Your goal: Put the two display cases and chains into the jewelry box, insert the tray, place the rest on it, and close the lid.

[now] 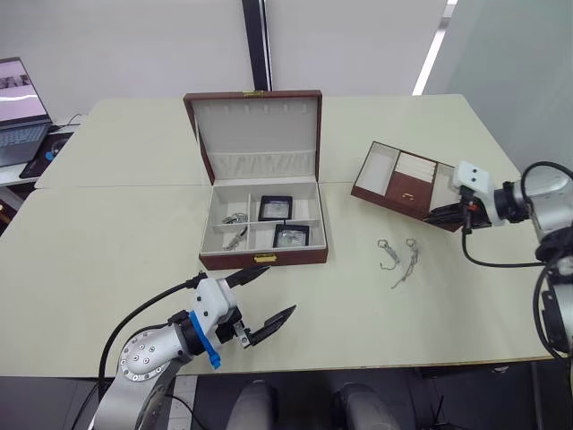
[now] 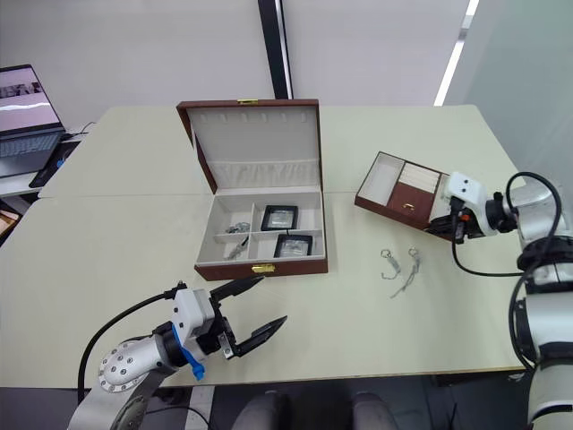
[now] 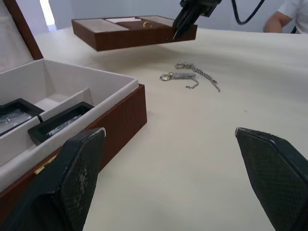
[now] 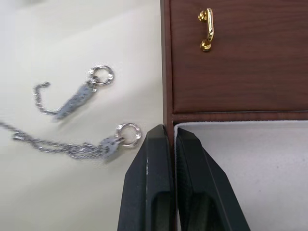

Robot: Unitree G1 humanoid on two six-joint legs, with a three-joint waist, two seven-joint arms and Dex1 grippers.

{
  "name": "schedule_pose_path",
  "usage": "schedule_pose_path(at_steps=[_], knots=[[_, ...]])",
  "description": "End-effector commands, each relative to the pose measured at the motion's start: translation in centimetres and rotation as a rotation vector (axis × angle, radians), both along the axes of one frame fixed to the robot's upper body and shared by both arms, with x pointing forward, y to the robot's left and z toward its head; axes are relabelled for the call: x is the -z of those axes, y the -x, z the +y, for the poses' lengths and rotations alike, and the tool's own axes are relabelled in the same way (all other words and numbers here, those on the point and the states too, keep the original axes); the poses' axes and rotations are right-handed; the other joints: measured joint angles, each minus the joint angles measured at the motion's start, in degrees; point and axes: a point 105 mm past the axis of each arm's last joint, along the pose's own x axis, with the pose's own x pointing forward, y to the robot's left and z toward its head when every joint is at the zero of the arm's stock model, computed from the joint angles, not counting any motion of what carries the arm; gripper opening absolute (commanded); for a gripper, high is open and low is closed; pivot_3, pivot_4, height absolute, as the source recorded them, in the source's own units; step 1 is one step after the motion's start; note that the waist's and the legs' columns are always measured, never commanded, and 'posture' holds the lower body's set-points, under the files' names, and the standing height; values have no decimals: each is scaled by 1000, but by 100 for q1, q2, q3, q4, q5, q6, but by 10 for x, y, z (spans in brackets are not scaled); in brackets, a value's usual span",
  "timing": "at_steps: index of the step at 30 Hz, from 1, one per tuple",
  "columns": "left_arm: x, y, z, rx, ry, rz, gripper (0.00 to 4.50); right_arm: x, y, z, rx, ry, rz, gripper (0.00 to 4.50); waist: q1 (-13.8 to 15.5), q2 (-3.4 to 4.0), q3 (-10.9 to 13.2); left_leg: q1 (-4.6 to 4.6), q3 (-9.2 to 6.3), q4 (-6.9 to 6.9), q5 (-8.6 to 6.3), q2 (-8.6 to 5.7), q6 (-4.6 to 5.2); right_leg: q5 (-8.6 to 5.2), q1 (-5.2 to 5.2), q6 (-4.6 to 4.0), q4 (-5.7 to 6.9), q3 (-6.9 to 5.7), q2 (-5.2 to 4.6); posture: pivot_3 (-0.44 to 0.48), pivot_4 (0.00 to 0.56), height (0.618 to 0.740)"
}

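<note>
From the head cameras I see the jewelry box [image 1: 262,228] open in the middle of the counter [image 1: 107,260], its lid [image 1: 257,130] standing up at the back. The 2 display cases [image 1: 274,209] sit in its right-hand compartments, one behind the other, and some silvery chain pieces [image 1: 236,218] lie in the compartments just left of them. My left hand [image 1: 266,300] hovers in front of the box near the counter's near edge, its fingers spread wide with nothing between them.

Off to the right, the tray [image 1: 400,184] sits at an angle, well apart from the box. My right hand [image 1: 448,213] is at its near right corner. 2 more chains [image 1: 399,258] lie loose on the counter in front of the tray.

The right wrist view gives me what the head views cannot: my fingers [image 4: 153,183] are pinched narrow onto the tray's rim, one outside the wall and one inside over the cream compartment, beside the dark red section with its small gold handle [image 4: 207,30].

The left wrist view shows the tray raised off the counter, a shadow beneath it, and a person's arm [image 3: 284,17] at the far edge.

A laptop [image 1: 20,112] stands on a neighbouring table at the far left.
</note>
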Motion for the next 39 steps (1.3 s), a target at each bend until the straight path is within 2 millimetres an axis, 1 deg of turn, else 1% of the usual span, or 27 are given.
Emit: schedule_pose_path(at_steps=[1, 3, 5, 7, 9, 12, 15, 18, 23, 27, 32, 35, 39], knots=[[-12, 1, 3, -25, 23, -51, 4500, -32, 22, 12, -67, -47, -59, 17, 3, 3, 2, 0, -1, 1, 0, 0, 0, 0, 1, 0, 0, 0, 0, 0, 150, 740], [-11, 1, 4, -35, 29, -48, 4500, -32, 42, 19, -103, -33, -34, 17, 8, 6, 2, -1, -2, 2, 0, -2, 0, 0, 2, 0, 1, -1, -1, 0, 150, 740], [-10, 1, 4, -46, 36, -42, 4500, -33, 61, 34, -152, -30, -25, 17, 12, 12, 2, 0, -3, 3, 0, -2, 0, 0, 3, 0, 2, -2, -1, 0, 150, 740], [-10, 1, 4, -57, 44, -39, 4500, -34, 72, 48, -181, -35, -27, 17, -21, 14, 3, 2, -3, 2, 0, -1, 1, 0, 3, 0, 2, -1, 1, 0, 150, 740], [-9, 1, 5, -65, 49, -37, 4500, -33, 80, 57, -200, -27, -28, 17, -41, 16, 1, 7, -1, 2, 0, 0, 1, 0, 3, 0, 7, 3, 4, 0, 150, 740], [-9, 3, 8, -99, 64, -32, 4500, -29, 86, 70, -227, 1, -33, 17, -27, 16, 1, 8, -6, 2, 0, -2, 0, 0, 6, 0, 8, -2, 5, 0, 150, 740], [-6, 5, 13, -154, 77, -27, 4500, -27, 80, 89, -236, 29, -59, 17, -23, 16, 1, 6, -5, 4, 0, -4, 1, 0, 7, 0, 6, -1, 3, 0, 150, 740], [-4, 10, 19, -223, 95, -20, 4500, -23, 77, 115, -287, 44, -43, 17, -53, 16, 1, 8, -5, 4, 0, -2, 1, 0, 4, 0, 7, 1, 5, 0, 150, 740], [-6, 19, 28, -330, 108, -26, 4500, -23, 63, 162, -309, 24, -48, 17, -27, 15, 2, 2, -10, 1, 0, -1, 0, 0, -2, 0, 6, -3, 7, 0, 150, 740], [-7, 25, 34, -411, 116, -25, 4500, -18, 59, 191, -338, 27, -41, 17, -2, 11, 1, -3, -12, 3, -1, -4, 1, 0, -3, 0, 1, -6, 2, 0, 150, 740], [-2, 37, 35, -499, 132, -9, 4500, -15, 49, 215, -360, 52, -36, 17, -7, 11, 2, -4, -11, 4, -1, -6, 2, 0, -4, 0, 2, -5, -1, 0, 150, 740], [2, 45, 37, -560, 146, 2, 4500, -14, 41, 225, -378, 79, -48, 17, -24, 10, 1, -2, -11, 3, -1, -4, 2, 0, -6, 0, 4, -6, 0, 0, 150, 740], [7, 51, 40, -605, 148, 7, 4500, -14, 34, 233, -395, 98, -69, 17, -31, 11, 1, 0, -11, 1, -1, -3, 2, 0, -7, 0, 6, -6, 2, 0, 150, 740]])
